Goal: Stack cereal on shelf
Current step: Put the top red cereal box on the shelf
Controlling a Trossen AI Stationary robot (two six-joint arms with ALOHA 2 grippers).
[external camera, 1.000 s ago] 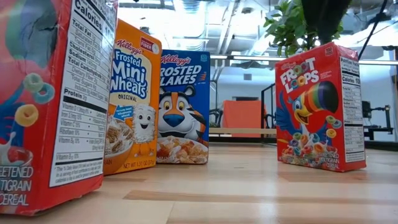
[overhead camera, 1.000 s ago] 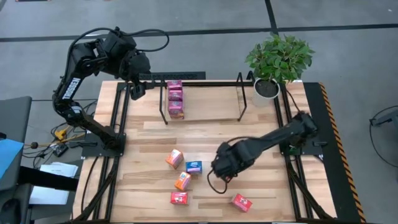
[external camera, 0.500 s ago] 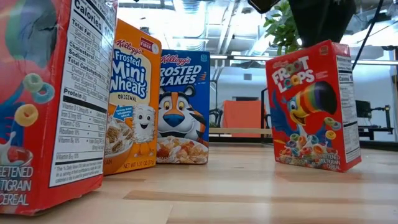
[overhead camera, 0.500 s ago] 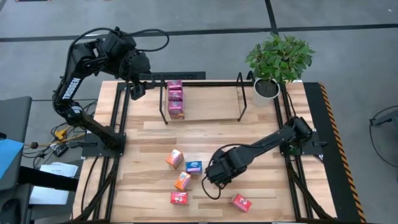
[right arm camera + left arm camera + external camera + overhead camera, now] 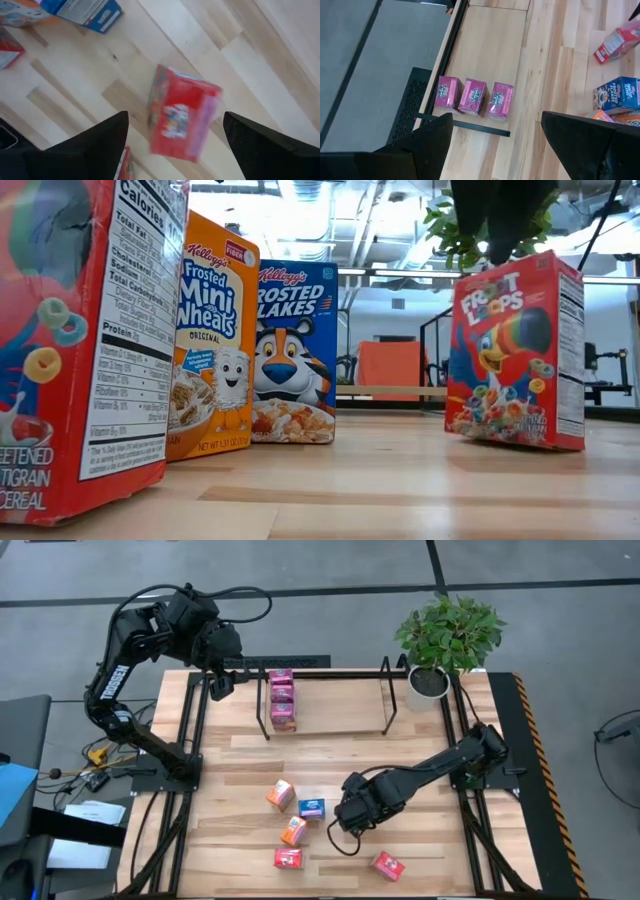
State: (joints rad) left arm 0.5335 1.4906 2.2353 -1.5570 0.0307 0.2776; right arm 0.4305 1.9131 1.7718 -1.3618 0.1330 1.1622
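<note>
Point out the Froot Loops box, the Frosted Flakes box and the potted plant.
Froot Loops box (image 5: 515,350): low view, on its printed red front.
Frosted Flakes box (image 5: 293,352): low view, on the tiger on its blue front.
Potted plant (image 5: 449,632): high view, on its green leaves.

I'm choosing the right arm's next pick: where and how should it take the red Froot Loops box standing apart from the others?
Probably from above, fingers across the narrow sides. The red box stands upright to the right of the Frosted Flakes box, clear of the other cartons, so both sides are free. The right gripper hangs open over it and already straddles it in its wrist view. The left gripper waits open by the shelf.
</note>
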